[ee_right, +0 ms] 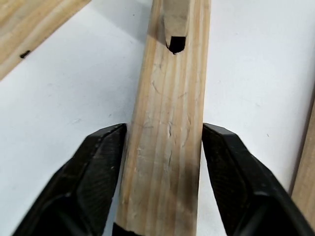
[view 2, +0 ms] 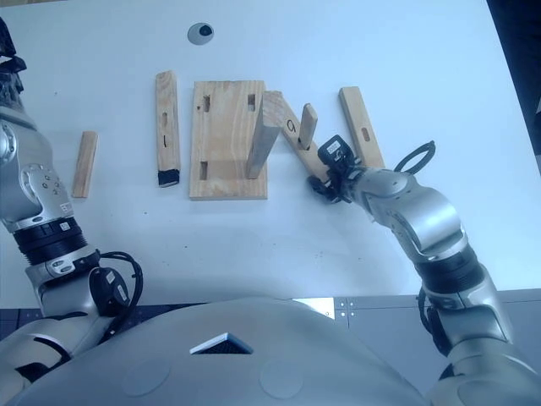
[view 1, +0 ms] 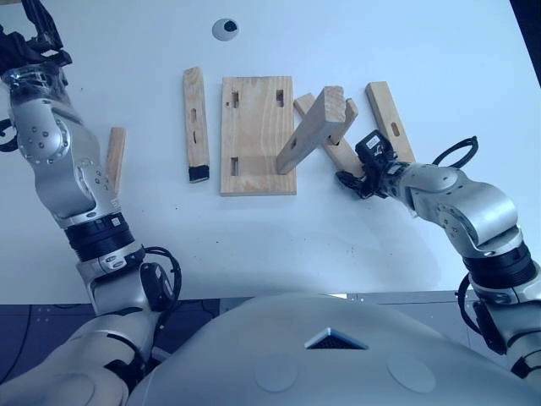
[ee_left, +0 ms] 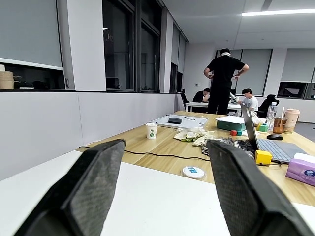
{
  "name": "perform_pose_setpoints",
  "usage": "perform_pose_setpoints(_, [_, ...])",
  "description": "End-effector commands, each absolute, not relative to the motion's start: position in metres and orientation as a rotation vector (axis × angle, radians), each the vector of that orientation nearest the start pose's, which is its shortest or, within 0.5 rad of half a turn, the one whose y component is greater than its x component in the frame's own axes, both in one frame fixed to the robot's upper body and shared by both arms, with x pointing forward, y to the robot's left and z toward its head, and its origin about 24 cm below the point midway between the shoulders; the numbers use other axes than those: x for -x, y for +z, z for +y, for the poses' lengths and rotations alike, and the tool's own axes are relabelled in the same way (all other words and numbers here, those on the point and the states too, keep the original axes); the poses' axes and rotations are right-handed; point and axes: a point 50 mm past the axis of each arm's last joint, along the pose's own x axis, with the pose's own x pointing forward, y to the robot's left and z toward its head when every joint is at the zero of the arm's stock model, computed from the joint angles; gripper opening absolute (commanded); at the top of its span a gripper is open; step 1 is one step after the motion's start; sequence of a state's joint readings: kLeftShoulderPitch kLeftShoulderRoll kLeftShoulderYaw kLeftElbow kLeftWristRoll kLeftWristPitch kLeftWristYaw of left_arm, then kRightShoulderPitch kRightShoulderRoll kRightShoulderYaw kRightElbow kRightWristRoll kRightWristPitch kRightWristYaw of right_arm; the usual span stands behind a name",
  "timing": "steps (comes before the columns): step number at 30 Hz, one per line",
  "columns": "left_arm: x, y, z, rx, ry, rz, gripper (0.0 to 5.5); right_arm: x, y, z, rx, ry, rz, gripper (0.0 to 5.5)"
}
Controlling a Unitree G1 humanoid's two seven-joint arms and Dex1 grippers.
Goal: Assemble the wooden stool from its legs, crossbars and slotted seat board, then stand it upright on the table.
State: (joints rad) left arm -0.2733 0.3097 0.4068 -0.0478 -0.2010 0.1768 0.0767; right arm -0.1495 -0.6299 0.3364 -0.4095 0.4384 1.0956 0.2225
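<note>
The slotted seat board (view 1: 254,148) lies flat mid-table, and one thick leg (view 1: 311,128) stands tilted in a slot on its right side. Just right of the board lies a leg (ee_right: 167,123) with a short crossbar (view 2: 308,124) stuck in its slot. My right gripper (view 1: 351,181) is shut on that leg's near end, one finger (ee_right: 98,172) against each side. Another slotted leg (view 1: 390,120) lies farther right. A leg with a black end (view 1: 195,124) lies left of the board, a loose crossbar (view 1: 116,157) farther left. My left gripper (ee_left: 162,191) is raised at the far left, open and empty.
A small dark disc (view 1: 225,30) sits on the white table beyond the board. The table's near edge runs beneath both arms. The left wrist view looks across an office with desks and people far off.
</note>
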Motion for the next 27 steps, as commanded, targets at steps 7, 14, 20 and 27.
perform_pose_setpoints(7, [-0.281, 0.152, 0.280, 0.015, 0.351, -0.273, 3.04, -0.260, 0.091, -0.142, -0.089, 0.516, 0.586, 2.03])
perform_pose_setpoints(14, [-0.292, 0.155, 0.221, 0.393, -0.144, -0.224, 3.04, -0.324, 0.173, -0.142, -0.336, 0.654, 0.309, 2.03])
perform_pose_setpoints(20, [-0.305, 0.178, 0.176, 0.550, -0.573, -0.175, 3.04, -0.348, 0.198, -0.136, -0.245, 0.841, 0.236, 2.03])
perform_pose_setpoints(27, [-0.301, 0.168, 0.158, 0.719, -0.842, -0.071, 3.97, -0.349, 0.209, -0.132, -0.186, 1.009, 0.265, 2.03])
